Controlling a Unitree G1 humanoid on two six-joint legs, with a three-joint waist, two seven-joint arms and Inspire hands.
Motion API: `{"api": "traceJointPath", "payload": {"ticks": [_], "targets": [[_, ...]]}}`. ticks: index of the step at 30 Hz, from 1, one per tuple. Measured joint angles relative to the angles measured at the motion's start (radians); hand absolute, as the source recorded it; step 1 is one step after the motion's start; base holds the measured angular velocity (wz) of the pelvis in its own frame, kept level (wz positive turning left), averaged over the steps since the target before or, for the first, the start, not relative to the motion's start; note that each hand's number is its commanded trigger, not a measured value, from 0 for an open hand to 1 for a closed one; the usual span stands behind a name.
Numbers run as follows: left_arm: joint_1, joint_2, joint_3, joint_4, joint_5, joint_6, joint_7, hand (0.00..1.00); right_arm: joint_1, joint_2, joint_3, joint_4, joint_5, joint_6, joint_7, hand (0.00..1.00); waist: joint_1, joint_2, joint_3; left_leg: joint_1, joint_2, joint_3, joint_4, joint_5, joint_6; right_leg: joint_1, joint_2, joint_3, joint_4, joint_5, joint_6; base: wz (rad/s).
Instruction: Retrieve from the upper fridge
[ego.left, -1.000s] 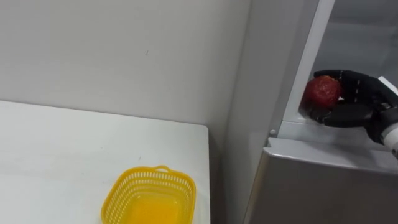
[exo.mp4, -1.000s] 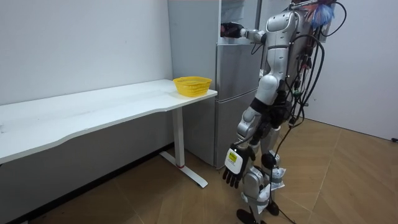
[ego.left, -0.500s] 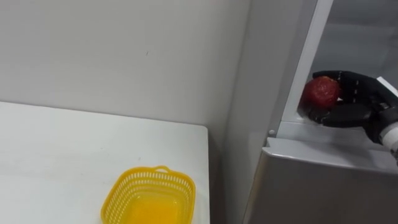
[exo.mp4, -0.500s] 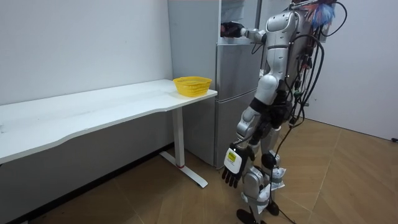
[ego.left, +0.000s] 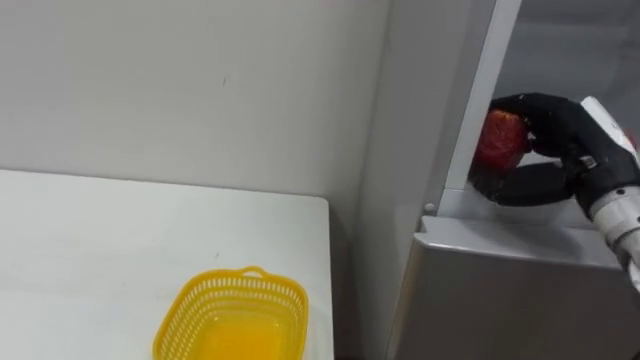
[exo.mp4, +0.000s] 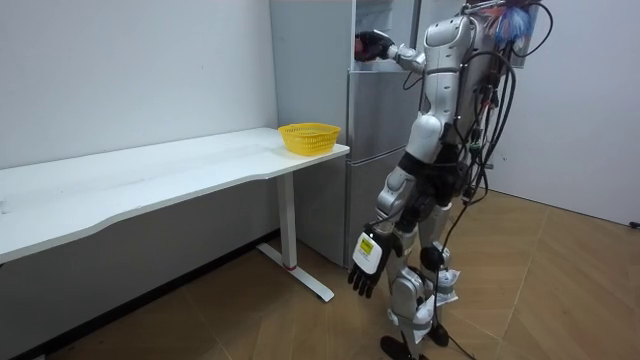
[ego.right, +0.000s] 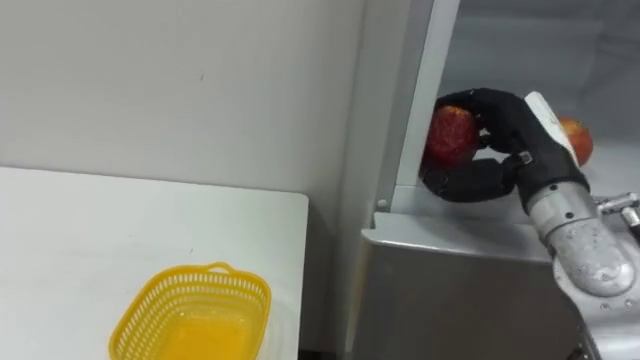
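Apple (ego.left: 497, 140) is clamped in the right hand (ego.left: 562, 145), fingers and thumb curled round it at the front lip of the open upper fridge (ego.left: 500, 290), so the grab looks done and only the carry-out remains, perhaps to the yellow basket (ego.left: 232, 318), while the left hand (exo.mp4: 364, 272) hangs loose-fingered.

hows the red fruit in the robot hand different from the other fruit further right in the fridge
The held fruit sits in the right robot hand, fingers curled round it; the other fruit is in no hand. The held fruit is at the upper fridge opening's left edge; the other fruit is further right, partly behind the wrist. The held fruit looks deep red, the other fruit more orange. Both are round.
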Motion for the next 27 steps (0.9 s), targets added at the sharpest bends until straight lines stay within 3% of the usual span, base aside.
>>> {"api": "traceJointPath", "payload": {"ticks": [6,10,14,20,24,27], "targets": [[0.011,-0.013,-0.004,0.024,-0.032,-0.029,0.054,0.0,0.077,0.084,0.0,-0.16,-0.033,-0.011,-0.135,1.0,-0.025,0.013,0.0029,-0.001,0.002,0.004,-0.012,0.002,-0.001,-0.007,0.004,0.014,0.0,0.001,-0.002,-0.06],[0.015,-0.023,-0.006,0.039,-0.039,-0.049,0.067,0.0,0.105,0.09,0.0,-0.268,-0.081,-0.038,-0.237,1.0,-0.03,0.018,0.0034,-0.001,0.002,0.003,-0.01,0.002,-0.001,-0.008,0.004,0.013,-0.001,0.002,-0.002,0.0],[0.023,-0.029,-0.031,0.068,-0.04,-0.068,0.077,0.0,0.128,0.135,0.0,-0.338,-0.164,-0.121,-0.322,1.0,-0.035,0.022,0.0055,0.001,0.003,0.004,-0.009,0.002,-0.001,-0.007,0.005,0.014,-0.002,0.002,-0.002,0.0],[0.028,-0.034,-0.032,0.094,-0.04,-0.107,0.078,0.0,0.208,0.209,0.001,-0.415,-0.351,-0.189,-0.429,1.0,-0.032,0.032,0.0069,0.001,0.002,0.005,-0.017,0.001,-0.001,-0.009,0.006,0.022,-0.001,0.002,-0.002,-0.01],[0.024,-0.038,-0.034,0.124,-0.041,-0.107,0.078,0.0,0.248,0.215,0.015,-0.472,-0.434,-0.247,-0.502,1.0,-0.026,0.043,0.0042,0.007,0.002,0.009,-0.023,0.003,-0.002,-0.008,0.007,0.029,0.0,0.002,-0.002,-0.03],[0.015,-0.038,-0.053,0.138,-0.041,-0.107,0.079,0.0,0.248,0.215,0.052,-0.486,-0.447,-0.254,-0.531,1.0,-0.025,0.046,0.003,0.01,0.003,0.012,-0.027,0.005,-0.005,-0.007,0.008,0.03,0.0,0.001,-0.002,-0.02]]}}
